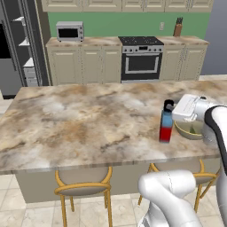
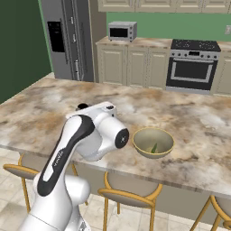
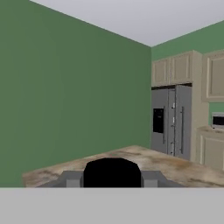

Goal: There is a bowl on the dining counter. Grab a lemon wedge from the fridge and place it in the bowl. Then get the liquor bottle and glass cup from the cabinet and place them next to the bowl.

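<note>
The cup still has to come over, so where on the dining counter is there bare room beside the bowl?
Free: the dining counter left of the bottle is bare to its far end, and so is the strip behind the bowl toward the stove. Crowded: the gap between bottle and bowl, where the gripper sits at the bottle's neck.

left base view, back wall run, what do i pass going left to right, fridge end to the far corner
fridge → microwave → stove → knife block
</note>
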You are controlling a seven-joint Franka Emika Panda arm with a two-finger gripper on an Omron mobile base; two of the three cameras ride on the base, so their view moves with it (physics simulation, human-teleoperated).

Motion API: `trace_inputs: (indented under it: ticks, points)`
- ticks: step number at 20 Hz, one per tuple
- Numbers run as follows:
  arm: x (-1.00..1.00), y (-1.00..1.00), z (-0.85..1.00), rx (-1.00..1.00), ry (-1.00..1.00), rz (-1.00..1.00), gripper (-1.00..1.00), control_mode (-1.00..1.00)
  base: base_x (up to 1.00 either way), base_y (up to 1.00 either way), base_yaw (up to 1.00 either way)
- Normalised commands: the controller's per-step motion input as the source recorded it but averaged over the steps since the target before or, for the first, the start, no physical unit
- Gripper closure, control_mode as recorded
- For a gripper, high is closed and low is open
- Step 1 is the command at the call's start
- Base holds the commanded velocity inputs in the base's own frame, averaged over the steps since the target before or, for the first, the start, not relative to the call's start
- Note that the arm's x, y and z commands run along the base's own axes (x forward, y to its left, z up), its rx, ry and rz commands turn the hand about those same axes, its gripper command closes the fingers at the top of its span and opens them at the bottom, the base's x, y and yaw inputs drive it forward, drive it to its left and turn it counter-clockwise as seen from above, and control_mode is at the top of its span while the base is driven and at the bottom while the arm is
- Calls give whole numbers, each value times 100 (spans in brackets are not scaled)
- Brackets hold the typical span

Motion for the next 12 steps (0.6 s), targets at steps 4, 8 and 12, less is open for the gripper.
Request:
trace_inputs:
  ticks: [4, 8, 12]
  points:
    - [23, -1, -24, 0, 2, 0, 100, -100, 0, 0, 0]
    - [24, -4, -22, 0, 2, 0, 100, -100, 0, 0, 0]
    - [21, -10, -20, 0, 3, 0, 100, -100, 0, 0, 0]
